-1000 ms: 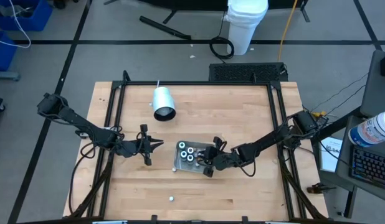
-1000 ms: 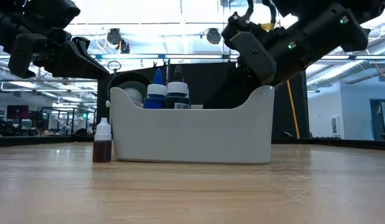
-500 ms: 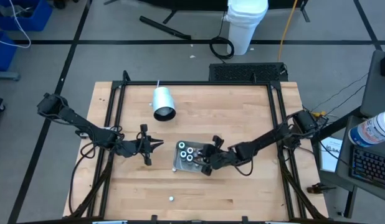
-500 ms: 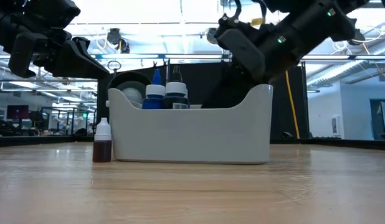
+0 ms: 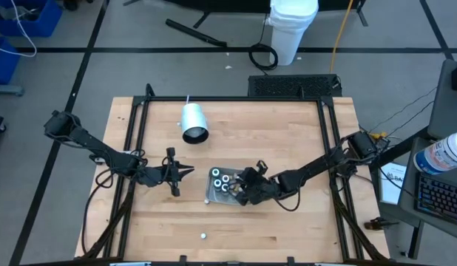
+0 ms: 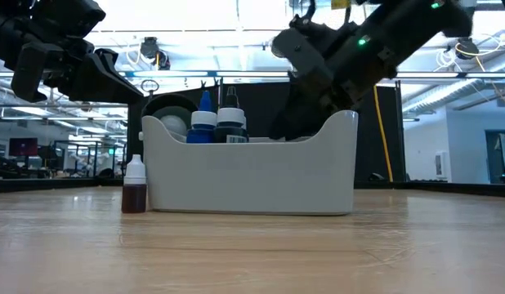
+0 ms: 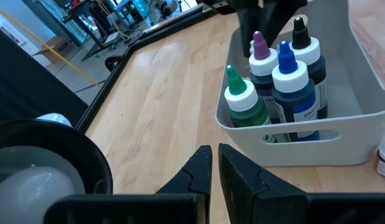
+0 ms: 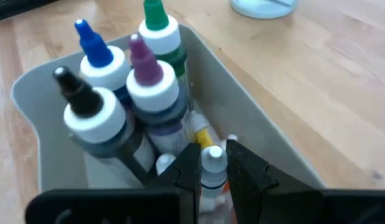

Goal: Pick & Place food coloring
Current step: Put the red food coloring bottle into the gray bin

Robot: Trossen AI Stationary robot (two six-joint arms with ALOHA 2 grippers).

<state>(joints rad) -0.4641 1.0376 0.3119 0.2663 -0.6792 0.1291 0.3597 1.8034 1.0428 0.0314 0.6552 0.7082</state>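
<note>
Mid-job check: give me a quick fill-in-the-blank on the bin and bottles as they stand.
The bin holds upright bottles tipped green, purple, blue and ___. The right gripper, inside the bin, grips a small bottle with a ___ cap. The white cup lies on its ___.
Missing: black; white; side.

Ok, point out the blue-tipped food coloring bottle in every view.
High view: in the bin, too small to pick out.
Low view: blue-tipped bottle above the bin's left rim.
Left wrist view: nearest the bin's handle slot.
Right wrist view: beside the green-tipped bottle.
Shared landmark: the bin.
</note>
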